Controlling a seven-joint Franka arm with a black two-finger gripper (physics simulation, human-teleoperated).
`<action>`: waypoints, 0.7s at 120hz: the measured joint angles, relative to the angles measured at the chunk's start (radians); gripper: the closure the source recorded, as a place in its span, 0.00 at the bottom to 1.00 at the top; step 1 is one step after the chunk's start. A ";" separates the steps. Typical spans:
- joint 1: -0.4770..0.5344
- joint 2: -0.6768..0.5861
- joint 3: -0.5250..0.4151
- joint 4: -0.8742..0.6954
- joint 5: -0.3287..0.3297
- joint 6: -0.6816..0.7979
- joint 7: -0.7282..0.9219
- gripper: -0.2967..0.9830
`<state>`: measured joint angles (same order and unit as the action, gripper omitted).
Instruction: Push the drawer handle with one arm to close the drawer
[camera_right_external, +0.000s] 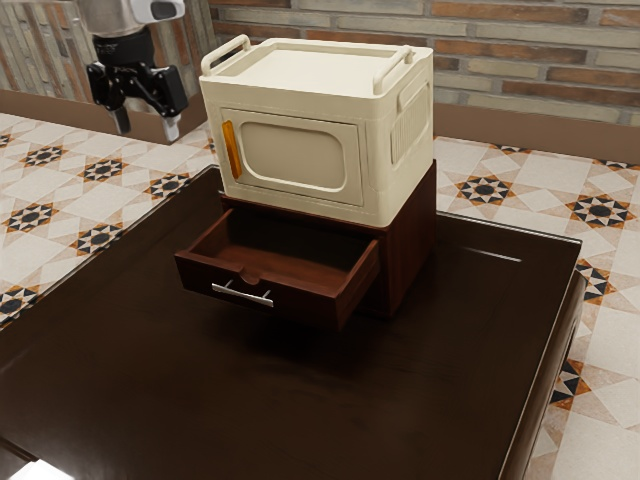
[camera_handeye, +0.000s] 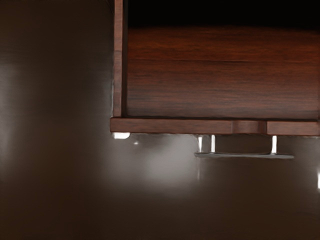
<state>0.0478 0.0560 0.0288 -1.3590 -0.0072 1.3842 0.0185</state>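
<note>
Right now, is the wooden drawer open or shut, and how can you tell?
Open: the drawer juts out from its cabinet, and its interior shows behind the front with the metal handle.

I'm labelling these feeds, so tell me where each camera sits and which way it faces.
Exterior view: beside the arm, raised, looking down at the open drawer and the cream box above it; the arm's lower end and its claw show at the exterior view's upper left.
Wrist view: on the arm's hand, looking down on the drawer's front edge.
Shared: the drawer, its metal handle and the dark table.
</note>
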 joint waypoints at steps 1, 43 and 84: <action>-0.017 0.000 0.016 0.000 -0.001 -0.001 0.000 0.23; -0.094 -0.025 0.056 0.244 -0.027 -0.100 0.008 0.23; -0.048 -0.390 -0.109 -0.603 -0.008 0.184 -0.074 0.23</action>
<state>-0.0002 -0.3342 -0.0802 -1.9619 -0.0153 1.5677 -0.0552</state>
